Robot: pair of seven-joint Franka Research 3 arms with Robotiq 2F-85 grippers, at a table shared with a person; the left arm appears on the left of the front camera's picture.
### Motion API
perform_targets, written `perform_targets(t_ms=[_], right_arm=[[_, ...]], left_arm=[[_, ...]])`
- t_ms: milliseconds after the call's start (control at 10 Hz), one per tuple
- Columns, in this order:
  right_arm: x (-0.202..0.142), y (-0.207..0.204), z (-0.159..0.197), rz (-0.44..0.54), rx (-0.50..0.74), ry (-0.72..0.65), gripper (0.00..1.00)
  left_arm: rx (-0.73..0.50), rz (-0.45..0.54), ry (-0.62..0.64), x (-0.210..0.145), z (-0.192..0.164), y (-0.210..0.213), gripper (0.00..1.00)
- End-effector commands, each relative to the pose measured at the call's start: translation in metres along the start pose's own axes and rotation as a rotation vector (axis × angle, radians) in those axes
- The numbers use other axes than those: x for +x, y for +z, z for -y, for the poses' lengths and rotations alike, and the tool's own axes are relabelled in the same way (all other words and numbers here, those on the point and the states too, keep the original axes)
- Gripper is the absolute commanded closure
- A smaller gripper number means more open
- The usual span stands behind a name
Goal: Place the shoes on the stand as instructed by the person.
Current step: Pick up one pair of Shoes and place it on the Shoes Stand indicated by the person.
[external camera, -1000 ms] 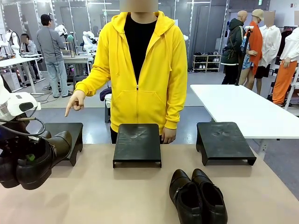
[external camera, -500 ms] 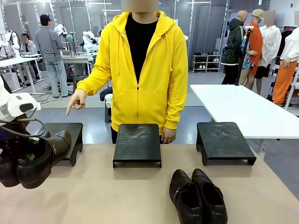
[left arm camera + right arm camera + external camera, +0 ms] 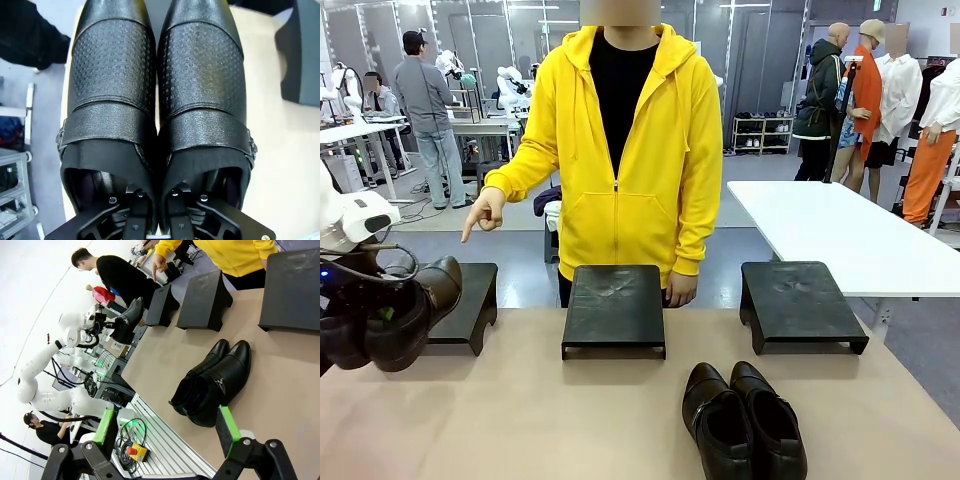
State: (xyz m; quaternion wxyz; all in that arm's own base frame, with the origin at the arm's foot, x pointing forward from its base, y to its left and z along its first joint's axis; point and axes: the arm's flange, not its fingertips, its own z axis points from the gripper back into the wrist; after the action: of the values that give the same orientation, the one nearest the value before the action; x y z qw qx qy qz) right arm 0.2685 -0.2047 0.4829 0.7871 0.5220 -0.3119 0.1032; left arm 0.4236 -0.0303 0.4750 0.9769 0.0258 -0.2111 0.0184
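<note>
Gripping a pair of black shoes with its fingers tucked into the two openings, heels nearest the wrist, the left end effector is clamped on the shoes' adjoining inner walls. Seen from the front, that end effector holds the held pair raised off the desk, well left of the middle stand, toes pointing toward the left stand; whether a toe touches that stand cannot be told. The right end effector has its green pads spread wide apart and holds nothing. A second pair lies side by side on the desk, nearer than the middle stand and a little to its right, toes away from the robot. Right of the middle stand, at the same depth, sits the right stand. Behind the middle stand is the person in the yellow hoodie. One hand is held out left of the middle stand, index finger pointing down above the left stand; the other hand hangs just past the middle stand's far right corner.
</note>
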Motion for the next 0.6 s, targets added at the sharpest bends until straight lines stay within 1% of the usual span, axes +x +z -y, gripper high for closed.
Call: perform_targets(t_ms=[0,100,200,500], right_arm=[[0.001,0.001,-0.001,0.010,0.011,0.020,0.00],[0.001,0.001,-0.001,0.010,0.011,0.020,0.00],[0.001,0.001,-0.001,0.010,0.011,0.020,0.00],[0.001,0.001,-0.001,0.010,0.011,0.020,0.00]], left_arm=[[0.004,0.116,0.001,0.035,0.002,-0.015,0.91],[0.031,0.165,-0.018,0.045,0.002,-0.020,0.91],[0.071,0.184,-0.031,0.054,0.000,-0.025,0.91],[0.085,0.189,-0.040,0.079,-0.010,-0.056,0.91]])
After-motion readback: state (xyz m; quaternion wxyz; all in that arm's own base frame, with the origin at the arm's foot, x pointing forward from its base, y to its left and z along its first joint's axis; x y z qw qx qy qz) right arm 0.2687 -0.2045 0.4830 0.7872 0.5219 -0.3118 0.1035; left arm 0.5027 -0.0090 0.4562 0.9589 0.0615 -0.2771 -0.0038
